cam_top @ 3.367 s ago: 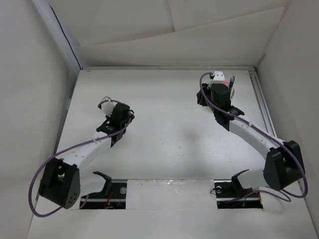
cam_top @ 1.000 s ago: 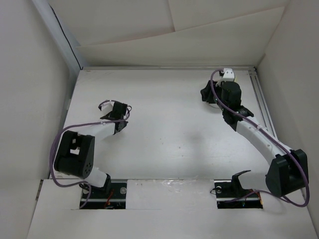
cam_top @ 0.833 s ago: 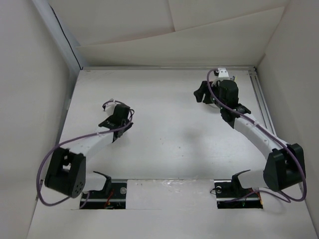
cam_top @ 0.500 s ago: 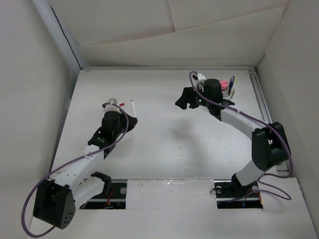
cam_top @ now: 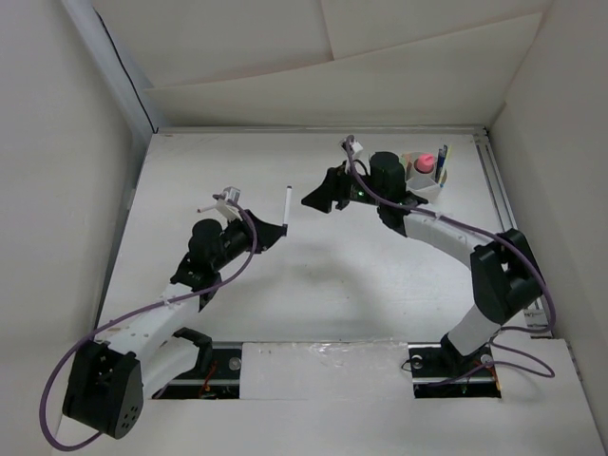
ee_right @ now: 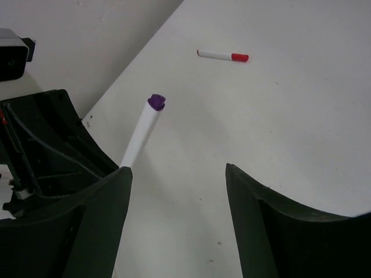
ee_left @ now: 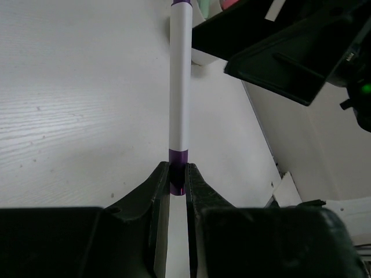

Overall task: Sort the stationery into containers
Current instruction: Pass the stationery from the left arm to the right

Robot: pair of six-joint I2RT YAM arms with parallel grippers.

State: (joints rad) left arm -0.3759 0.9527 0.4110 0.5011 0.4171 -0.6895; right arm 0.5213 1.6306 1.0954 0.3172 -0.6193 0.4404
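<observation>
My left gripper (cam_top: pixel 270 231) is shut on the purple end of a white pen (cam_top: pixel 287 203) and holds it above the table, pointing toward the back. In the left wrist view the pen (ee_left: pixel 180 87) runs straight up from the closed jaws (ee_left: pixel 178 174). My right gripper (cam_top: pixel 318 196) is open and empty, just right of the pen's tip; its wrist view shows the purple-tipped pen (ee_right: pixel 144 132) beside its left finger. The round white cup (cam_top: pixel 429 182) at the back right holds a pink-capped item (cam_top: pixel 425 161) and a blue pen (cam_top: pixel 442 160). A thin white pen with a red tip (ee_right: pixel 223 55) lies on the table.
The right arm's fingers (ee_left: pixel 278 58) hang close over the pen's far end in the left wrist view. The cup's base (ee_left: pixel 201 55) stands behind them. A rail (cam_top: pixel 503 218) runs along the table's right edge. White walls close in the table on three sides.
My left gripper has lifted the white pen and swung it right toward the middle. My right gripper has left the cup and moved left to meet the pen's tip.
</observation>
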